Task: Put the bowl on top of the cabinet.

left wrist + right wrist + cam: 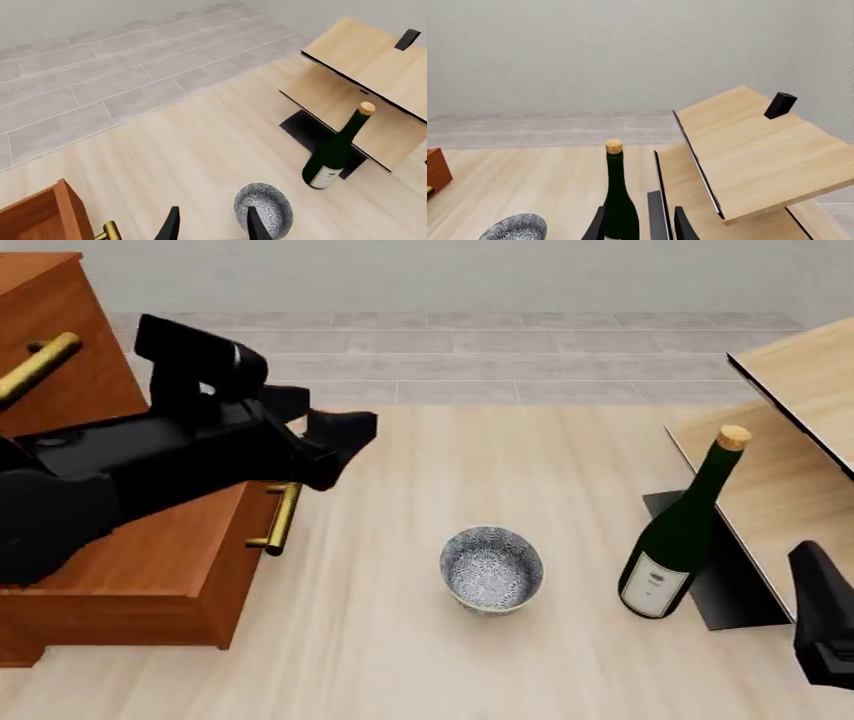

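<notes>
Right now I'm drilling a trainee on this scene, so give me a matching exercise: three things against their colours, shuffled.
Things:
1. bowl
2. cabinet
3. wine bottle

Colours:
A. dark green with a cork top
B. white with blue-grey speckles
C. reddish-brown with brass handles

Pairs: 1-B, 2-C, 3-A

speckled bowl (493,568) upright, right of cabinet (120,540)
</notes>
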Tool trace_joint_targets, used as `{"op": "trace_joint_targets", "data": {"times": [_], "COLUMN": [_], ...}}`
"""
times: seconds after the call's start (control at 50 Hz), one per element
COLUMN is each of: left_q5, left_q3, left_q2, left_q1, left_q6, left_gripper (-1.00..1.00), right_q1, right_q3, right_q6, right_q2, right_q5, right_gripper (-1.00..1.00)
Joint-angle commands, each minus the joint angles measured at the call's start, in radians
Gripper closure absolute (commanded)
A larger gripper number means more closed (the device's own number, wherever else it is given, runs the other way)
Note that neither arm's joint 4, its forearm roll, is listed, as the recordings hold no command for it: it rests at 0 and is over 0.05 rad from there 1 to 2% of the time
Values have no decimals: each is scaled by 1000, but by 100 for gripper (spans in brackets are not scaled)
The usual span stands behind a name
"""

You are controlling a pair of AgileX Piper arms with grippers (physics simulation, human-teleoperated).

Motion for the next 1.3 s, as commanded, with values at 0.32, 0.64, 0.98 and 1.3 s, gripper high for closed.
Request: {"op": "trace_joint_targets", "data": {"times": [0.32,0.64,0.98,1.3], "left_q5": [73,77,54,19], "left_q3": [-194,-255,-251,-225], "left_q2": [361,502,576,617], "left_q1": [-53,-59,-75,-100], "left_q6": [-181,-245,-310,-340], "left_gripper": [-100,-100,-100,-100], "right_q1": [-11,-15,-19,-21], "right_q3": [-1,0,-8,-3], "right_q6": [19,28,31,33], "right_q2": [0,0,0,0], "right_q5": [-12,-19,-18,-27], "right_gripper": [-100,-100,-100,-100]}}
